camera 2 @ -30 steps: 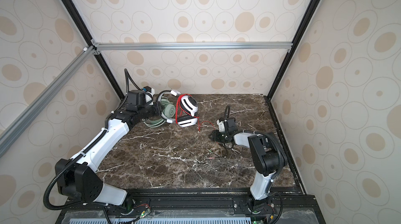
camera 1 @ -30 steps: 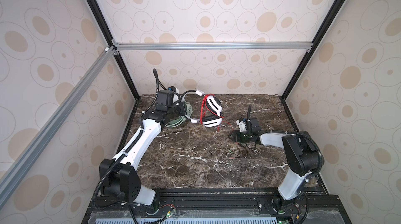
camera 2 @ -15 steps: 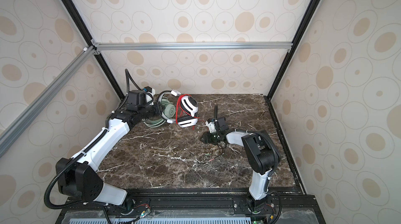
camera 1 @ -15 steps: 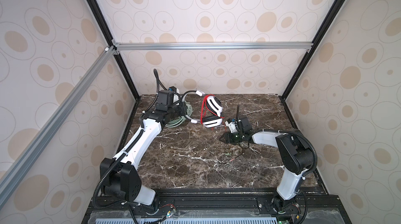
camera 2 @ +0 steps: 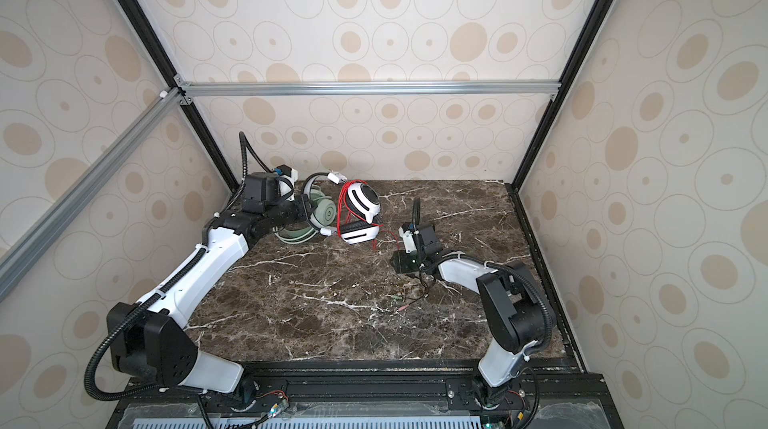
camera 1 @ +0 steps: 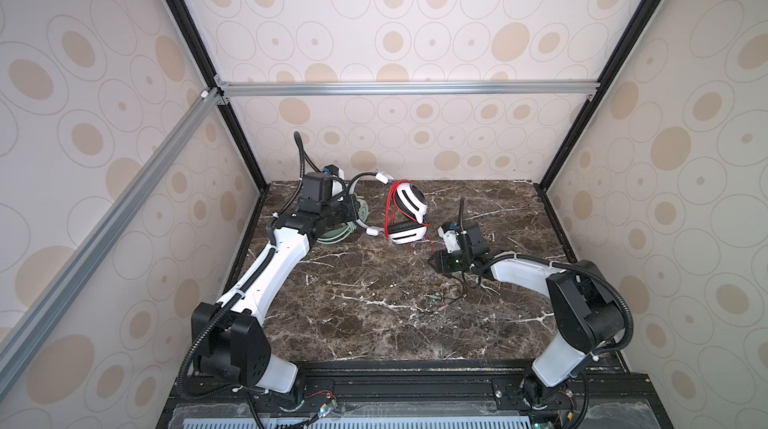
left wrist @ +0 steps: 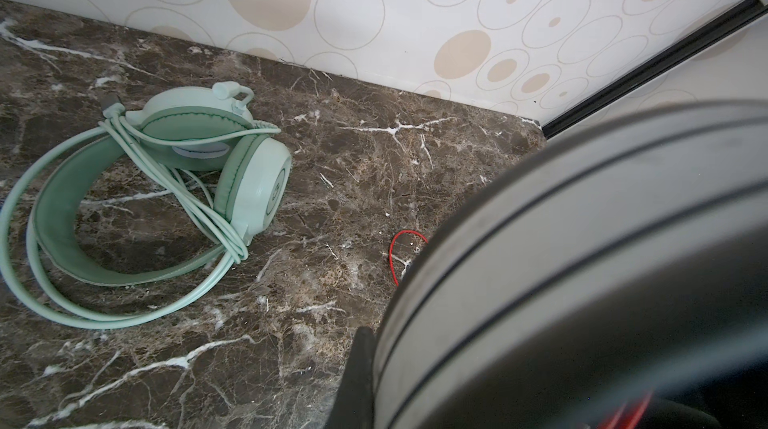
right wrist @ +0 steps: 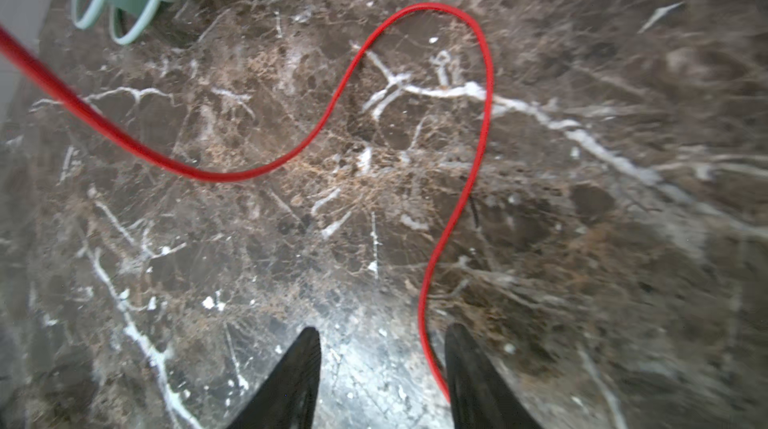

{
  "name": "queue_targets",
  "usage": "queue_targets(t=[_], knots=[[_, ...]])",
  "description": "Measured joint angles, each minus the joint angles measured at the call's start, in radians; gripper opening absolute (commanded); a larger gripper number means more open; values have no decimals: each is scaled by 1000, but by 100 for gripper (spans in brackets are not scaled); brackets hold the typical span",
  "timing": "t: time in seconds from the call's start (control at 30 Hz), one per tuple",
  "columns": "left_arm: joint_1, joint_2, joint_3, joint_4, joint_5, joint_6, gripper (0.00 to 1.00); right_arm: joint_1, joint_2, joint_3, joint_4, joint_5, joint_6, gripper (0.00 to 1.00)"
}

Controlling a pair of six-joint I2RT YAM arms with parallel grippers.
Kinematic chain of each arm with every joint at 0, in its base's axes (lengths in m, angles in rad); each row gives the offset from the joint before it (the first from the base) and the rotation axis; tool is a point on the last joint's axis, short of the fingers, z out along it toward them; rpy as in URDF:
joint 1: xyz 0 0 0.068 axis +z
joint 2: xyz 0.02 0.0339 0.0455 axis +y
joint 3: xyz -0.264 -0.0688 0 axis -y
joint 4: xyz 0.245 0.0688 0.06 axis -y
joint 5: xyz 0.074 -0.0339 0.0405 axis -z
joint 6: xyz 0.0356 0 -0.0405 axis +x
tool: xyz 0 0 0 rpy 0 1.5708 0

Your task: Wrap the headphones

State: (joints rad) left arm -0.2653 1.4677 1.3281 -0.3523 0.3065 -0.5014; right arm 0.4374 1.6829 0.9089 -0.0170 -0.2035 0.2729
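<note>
The mint-green headset (left wrist: pixel 253 181) lies flat on the counter (camera 1: pixel 374 323) at about 10 o'clock in both top views. Its pale green cable (left wrist: pixel 224 235) is looped round it, so that one looks done.

The white-and-black headset (camera 1: pixel 409 206) is held up in the air at 12 o'clock, just beside the green one. The left pincer (camera 1: pixel 352 210) is clenched on its headband and keeps it up. Some of the red cable (right wrist: pixel 432 8) is wound round the ear cups. The rest trails over the counter toward 4 o'clock, where its loose end lies.

The right pincer (right wrist: pixel 382 364) is just right of the middle, low over the counter. Its jaws are apart and it is grasping nothing. The red cable runs between them, close to one jaw.

The step in hand, I think, is winding the red cable onto the second headset. Next the right pincer needs to dip down and pinch the thin cable. Then it should carry the cable round the ear cups while the left pincer holds the headset steady. The cable is thin and could slip out.
</note>
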Motion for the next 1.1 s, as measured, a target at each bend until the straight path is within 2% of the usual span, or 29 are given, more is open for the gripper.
queue_targets(t=[0.2,0.57,0.6,0.67,0.7,0.97,1.1], knots=[[0,-6,-10,1,-17,0,0,21,3,25,-115,180,-32,56],[2,-13,-13,1,-22,-1,0,66,108,121,-183,250,-54,52],[2,-15,-13,1,-22,-1,0,66,121,134,-188,255,-53,46],[2,-21,-15,1,-22,-1,0,66,149,169,-209,274,-45,25],[2,-26,-15,1,-21,-1,0,66,164,195,-225,290,-42,20],[2,-35,-15,13,-3,-4,0,63,278,417,-311,445,-45,20],[2,-38,-15,15,0,-5,0,48,387,578,-349,457,-57,22]])
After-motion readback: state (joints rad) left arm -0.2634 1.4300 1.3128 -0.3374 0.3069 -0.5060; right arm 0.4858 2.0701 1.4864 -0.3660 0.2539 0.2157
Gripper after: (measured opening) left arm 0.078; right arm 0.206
